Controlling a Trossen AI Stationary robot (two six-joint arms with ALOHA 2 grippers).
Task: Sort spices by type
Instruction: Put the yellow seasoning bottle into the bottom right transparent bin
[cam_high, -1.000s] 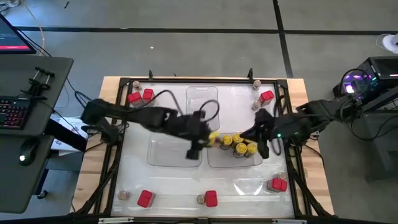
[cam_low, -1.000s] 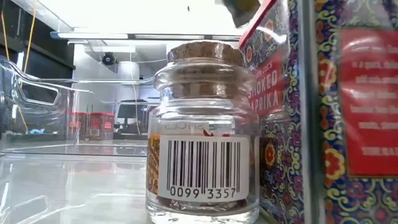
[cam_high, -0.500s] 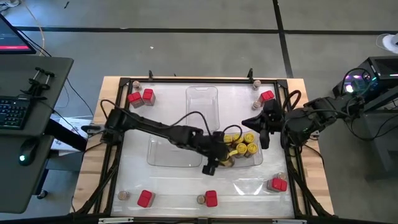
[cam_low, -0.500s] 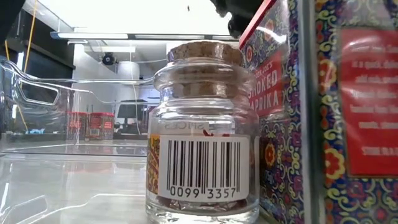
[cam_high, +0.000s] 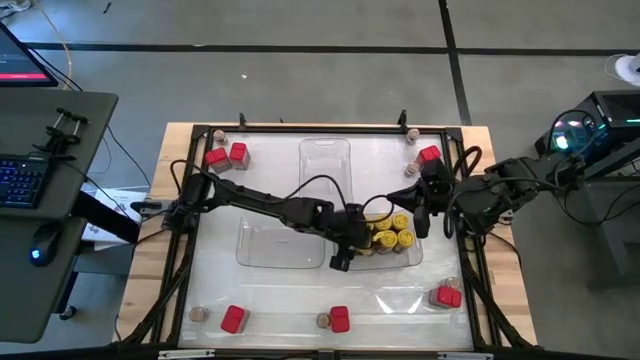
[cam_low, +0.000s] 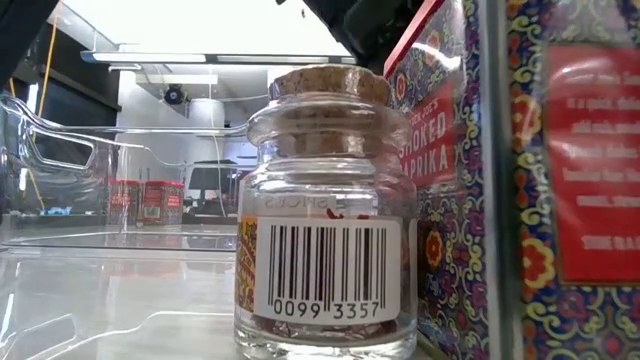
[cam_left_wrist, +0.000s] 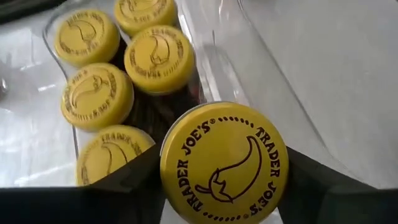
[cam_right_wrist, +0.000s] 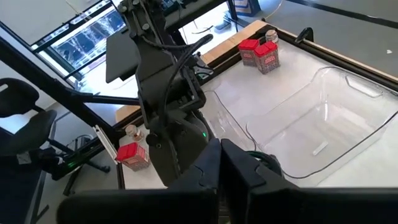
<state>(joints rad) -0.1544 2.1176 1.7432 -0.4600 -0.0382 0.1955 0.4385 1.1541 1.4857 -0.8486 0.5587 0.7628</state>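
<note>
Left wrist view shows the left gripper (cam_left_wrist: 224, 171) with its dark fingers (cam_left_wrist: 134, 177) on either side of a yellow-lidded jar (cam_left_wrist: 224, 163), hanging it over the near end of a clear tray (cam_left_wrist: 249, 81) where five more yellow lids (cam_left_wrist: 158, 59) already crowd together. Whether the fingers still pinch the lid or have just slackened, I cannot tell. My worry is the drop: the jar sits close to the tray's sloped wall, so if released here it may land on the rim or on a neighbour's lid, tip, and roll out onto the table. From above, the tray (cam_high: 345, 262) lies just right of the table's centre, and the right gripper (cam_high: 425, 205), fingers pressed shut on nothing, waits by that tray's right edge. Red boxes (cam_high: 226, 155) and small cork-topped jars (cam_high: 322, 321) sit scattered along the table's (cam_high: 500, 290) far and near edges, unsorted. The jar's lid is glossy yellow, printed with a chilli.
</note>
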